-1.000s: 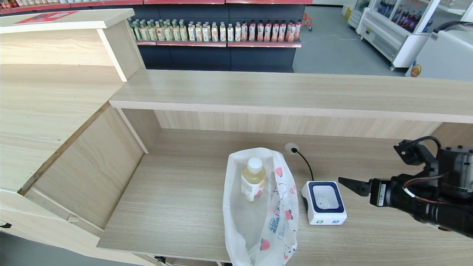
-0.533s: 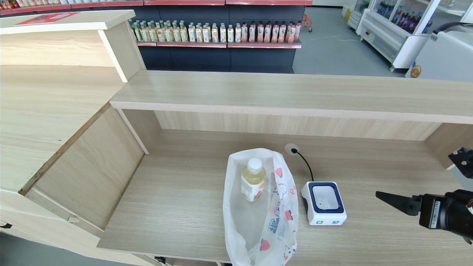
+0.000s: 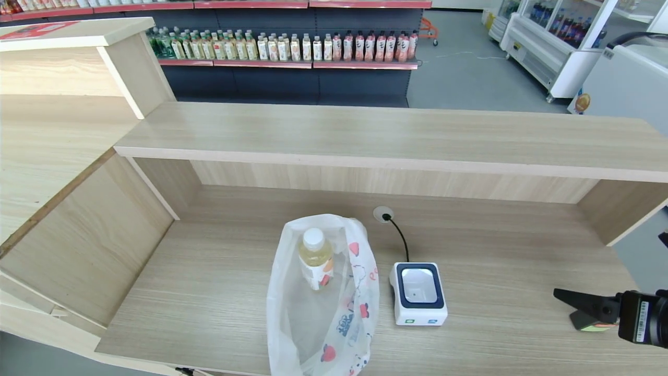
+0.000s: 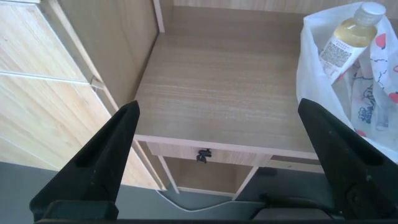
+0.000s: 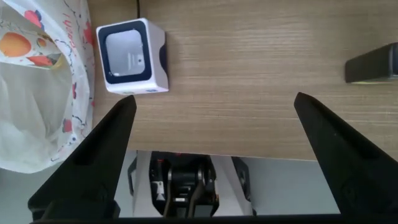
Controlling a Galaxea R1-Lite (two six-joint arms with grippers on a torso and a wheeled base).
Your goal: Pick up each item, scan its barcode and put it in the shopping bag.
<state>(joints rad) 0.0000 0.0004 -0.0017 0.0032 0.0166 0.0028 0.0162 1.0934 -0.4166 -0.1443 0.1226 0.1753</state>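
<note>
- Bottle (image 3: 314,256) — pale yellow drink, white cap, a label round its lower half — stands cap up inside the shopping bag (image 3: 313,324), at the bag's far end. The left wrist view shows the same bottle (image 4: 348,37) in the bag (image 4: 323,93).
- The bag is thin, white and translucent, printed with small red and dark figures. It rests on the table (image 3: 219,292) and sags open, its near end reaching the table's front edge.
- Scanner (image 3: 418,293), a white box with a dark-framed window facing up, sits just beside the bag on the robot's right, not touching it. A black cable (image 3: 399,237) runs from its far side to a round grommet (image 3: 383,214) in the table.
- Right end effector (image 3: 571,305) hangs over the near right part of the table, well apart from the scanner. Its fingers are spread wide and it is empty, and its own view (image 5: 214,98) shows the scanner (image 5: 134,56) beyond the fingers.
- Left end effector (image 4: 217,106) is released too, with its fingers wide apart and nothing between them. It hangs out in front of the table's near edge, to the left of the bag.
- Behind the table runs a raised wooden ledge (image 3: 391,136). Farther off are a store shelf (image 3: 292,62) lined with bottled drinks and white freezer cabinets (image 3: 553,47).
</note>
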